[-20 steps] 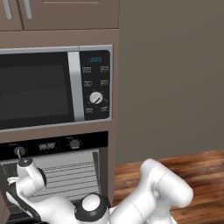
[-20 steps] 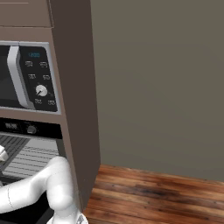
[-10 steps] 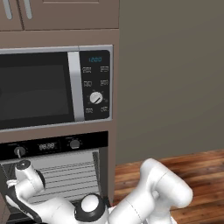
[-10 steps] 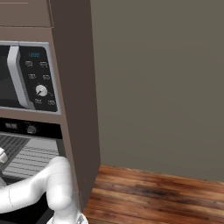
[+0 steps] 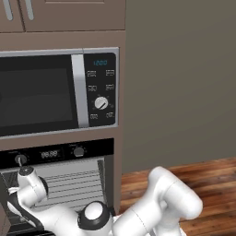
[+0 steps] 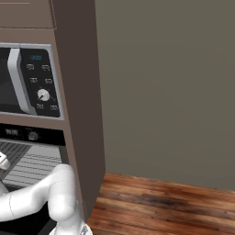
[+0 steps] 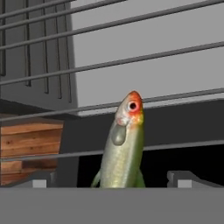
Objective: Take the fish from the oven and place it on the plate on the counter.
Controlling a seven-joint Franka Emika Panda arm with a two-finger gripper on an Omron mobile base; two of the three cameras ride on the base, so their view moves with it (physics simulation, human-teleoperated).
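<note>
Arm lowered slightly into oven (image 5: 60, 184) over last second. Gripper (image 7: 111, 186) spread wide, nothing held. Fish (image 7: 123, 142) seen on rack (image 7: 175, 98), between fingertips (image 7: 183, 178). Closing judged next.

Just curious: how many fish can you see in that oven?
1. The fish lies on the oven rack, between the open gripper's fingertips. More may be hidden deeper inside.

The fish (image 7: 122, 148) has its tail cut off behind the hand view's bottom band.
</note>
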